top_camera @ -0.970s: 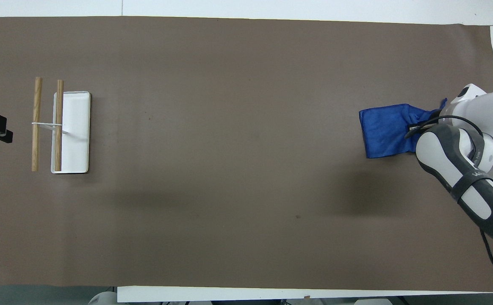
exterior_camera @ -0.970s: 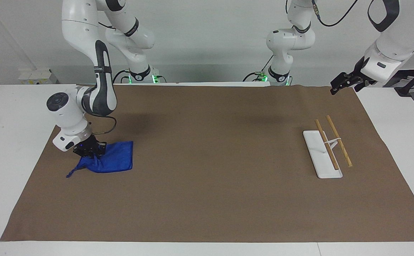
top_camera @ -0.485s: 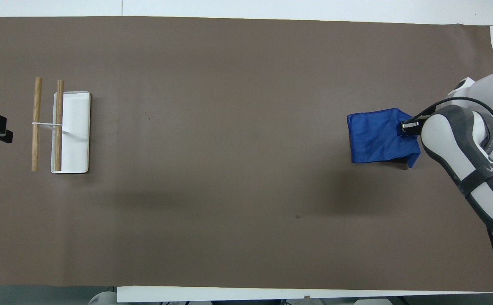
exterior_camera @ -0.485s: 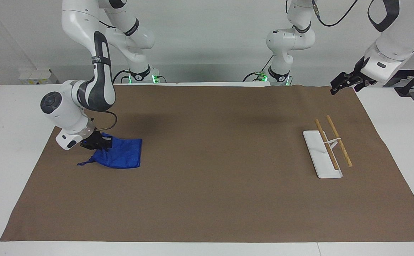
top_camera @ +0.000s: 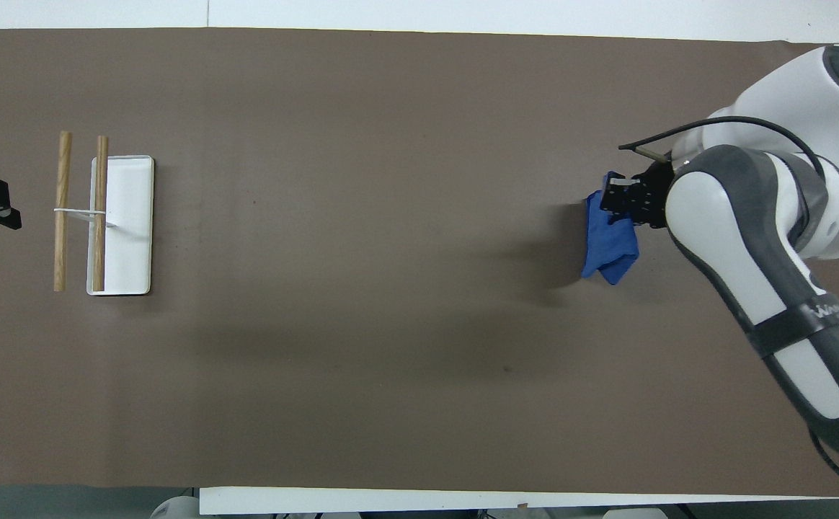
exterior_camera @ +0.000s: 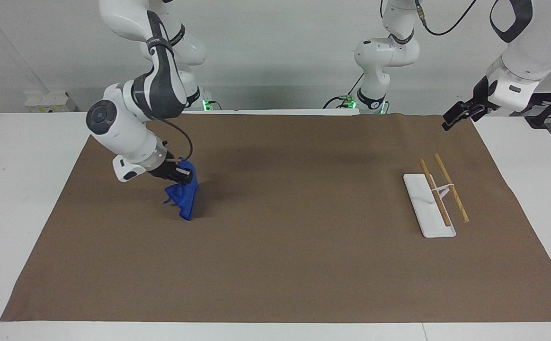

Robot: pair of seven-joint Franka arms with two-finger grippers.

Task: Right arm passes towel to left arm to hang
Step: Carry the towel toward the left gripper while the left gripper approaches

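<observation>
Blue towel (exterior_camera: 184,199), flat a second ago, now hangs pinched in right end effector (exterior_camera: 179,175), off the counter; handover pending. Left end effector (exterior_camera: 456,115) waits, fingers open.

Right gripper (exterior_camera: 181,174) is up off the brown mat (exterior_camera: 275,265) and has shifted toward the left arm's end of the table, over mat it did not cover a second ago. Towel (exterior_camera: 184,196), spread flat then, now hangs bunched and narrow from the closed fingers, lower tip at or just above the mat. Left gripper (exterior_camera: 451,121) has barely moved.
</observation>
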